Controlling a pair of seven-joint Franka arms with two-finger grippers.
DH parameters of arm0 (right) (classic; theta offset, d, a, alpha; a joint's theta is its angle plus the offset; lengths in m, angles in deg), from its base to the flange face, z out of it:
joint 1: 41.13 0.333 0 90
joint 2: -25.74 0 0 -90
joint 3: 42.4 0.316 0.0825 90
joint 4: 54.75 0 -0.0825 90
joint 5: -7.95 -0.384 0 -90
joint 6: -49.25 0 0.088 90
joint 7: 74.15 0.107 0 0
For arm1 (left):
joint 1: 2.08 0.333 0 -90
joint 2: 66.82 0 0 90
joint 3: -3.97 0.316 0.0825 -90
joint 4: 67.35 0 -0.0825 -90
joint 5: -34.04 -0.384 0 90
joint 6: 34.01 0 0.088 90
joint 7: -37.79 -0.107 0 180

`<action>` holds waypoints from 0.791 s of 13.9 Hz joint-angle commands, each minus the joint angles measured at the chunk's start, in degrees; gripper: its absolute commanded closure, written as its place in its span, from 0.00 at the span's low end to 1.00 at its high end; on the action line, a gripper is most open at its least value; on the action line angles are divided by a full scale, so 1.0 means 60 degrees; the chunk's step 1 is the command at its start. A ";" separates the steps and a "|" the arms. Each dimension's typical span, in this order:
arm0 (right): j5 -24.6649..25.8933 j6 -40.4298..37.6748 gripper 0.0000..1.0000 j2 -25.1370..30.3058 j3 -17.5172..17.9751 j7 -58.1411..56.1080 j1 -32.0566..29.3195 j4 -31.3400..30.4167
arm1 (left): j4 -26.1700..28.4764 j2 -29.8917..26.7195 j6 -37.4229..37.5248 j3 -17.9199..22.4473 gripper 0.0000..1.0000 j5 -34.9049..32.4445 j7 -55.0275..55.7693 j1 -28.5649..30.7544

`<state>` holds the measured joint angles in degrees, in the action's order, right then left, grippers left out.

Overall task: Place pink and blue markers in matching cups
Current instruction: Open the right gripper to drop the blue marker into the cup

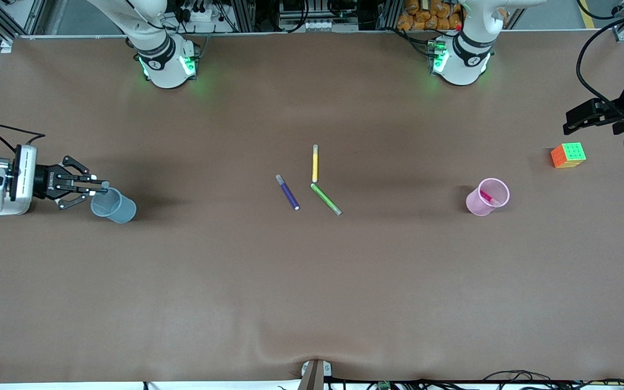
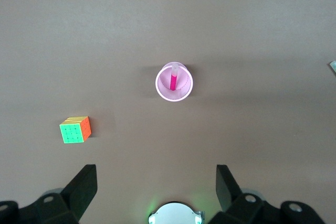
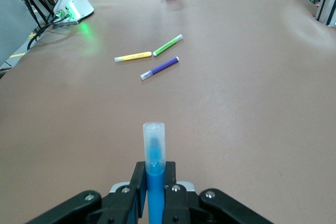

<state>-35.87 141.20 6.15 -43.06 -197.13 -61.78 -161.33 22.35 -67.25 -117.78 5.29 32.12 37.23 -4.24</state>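
Right gripper (image 1: 101,187) sits at the right arm's end of the table, wrist tilted partway, fingers pointing toward the table's middle. Jaws are clamped on the blue marker (image 3: 154,161); in the right wrist view the marker stands out from between the fingers with its clear pale cap leading. From the front, the fingertips are at the rim of the blue cup (image 1: 113,205), which stands upright; can't tell whether it's touching the rim.

Left gripper (image 1: 574,120) is parked at the left arm's end of the table, over bare tabletop near the cube (image 1: 568,155), arm waiting. Fingers (image 2: 84,184) spread wide, nothing between them. Its wrist camera looks straight down on the pink cup (image 2: 174,82).

Pink cup stands upright, nearer the front camera than the cube and a bit toward the table's middle. Pink marker (image 2: 172,80) is already inside it, leaning against the wall.

Mid-table, well apart from both cups: yellow marker (image 1: 315,163), green marker (image 1: 326,199) and purple marker (image 1: 287,192), all lying flat. Green's upper end lies just beside yellow's near end; purple sits beside them toward the right arm's end, not touching.
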 commanded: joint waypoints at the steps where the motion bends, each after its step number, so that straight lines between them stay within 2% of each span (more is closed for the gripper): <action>1: -0.0343 -0.0179 1.00 -0.0410 0.0154 -0.0655 -0.0425 -0.0035 | -0.0287 0.0145 0.0119 -0.0029 0.00 -0.0149 -0.0127 0.0023; 8: -0.0358 0.0084 1.00 -0.1245 0.0140 -0.1329 -0.0821 0.0403 | -0.0287 0.0145 0.0119 -0.0029 0.00 -0.0149 -0.0141 0.0038; 9: -0.0358 0.0084 0.79 -0.1261 0.0140 -0.1301 -0.0836 0.0419 | -0.0287 0.0145 0.0119 -0.0029 0.00 -0.0149 -0.0127 0.0023; 10: -0.0358 0.0084 0.01 -0.1246 0.0140 -0.1243 -0.0836 0.0419 | -0.0287 0.0145 0.0119 -0.0029 0.00 -0.0149 -0.0141 0.0023; 11: -0.0372 0.0084 0.00 -0.1246 0.0140 -0.1213 -0.0836 0.0434 | -0.0287 0.0145 0.0119 -0.0029 0.00 -0.0149 -0.0141 0.0038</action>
<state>-36.89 142.13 -0.73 -43.07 -204.02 -65.69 -159.98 22.35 -67.25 -117.78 5.29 32.12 37.23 -4.24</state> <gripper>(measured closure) 0.793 0.000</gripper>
